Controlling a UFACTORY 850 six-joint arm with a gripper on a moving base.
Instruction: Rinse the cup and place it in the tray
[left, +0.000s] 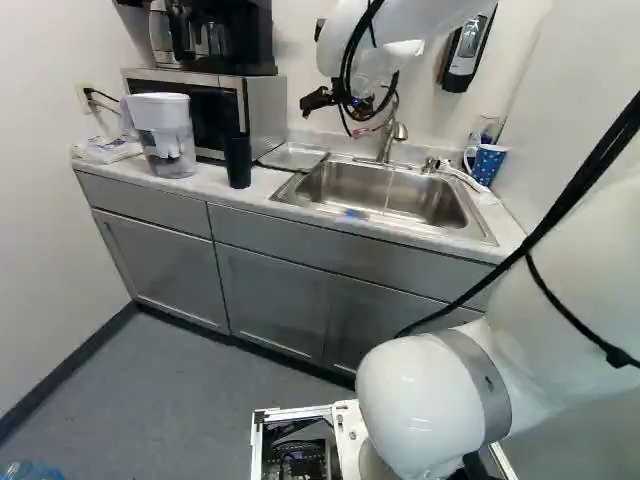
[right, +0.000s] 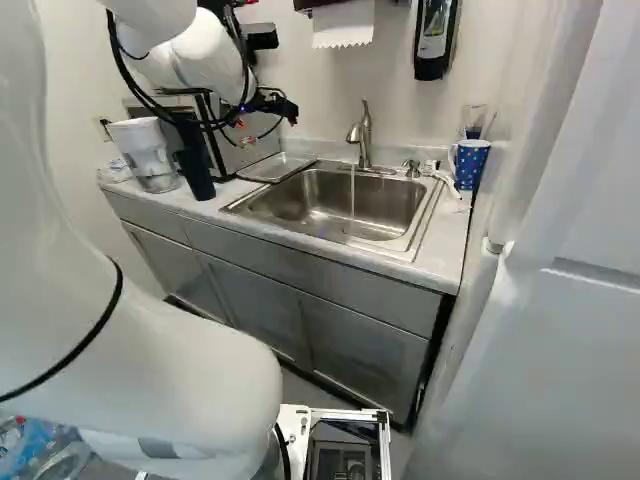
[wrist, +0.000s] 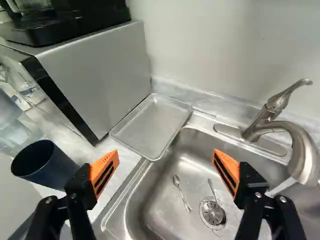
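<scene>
Water runs from the tap, but the dark cup stands on the tabletop, outside the tray; the gripper is open and empty. Rinsing and placing both seem left.

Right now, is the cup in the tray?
No, the cup stands on the counter, beside the tray.
</scene>
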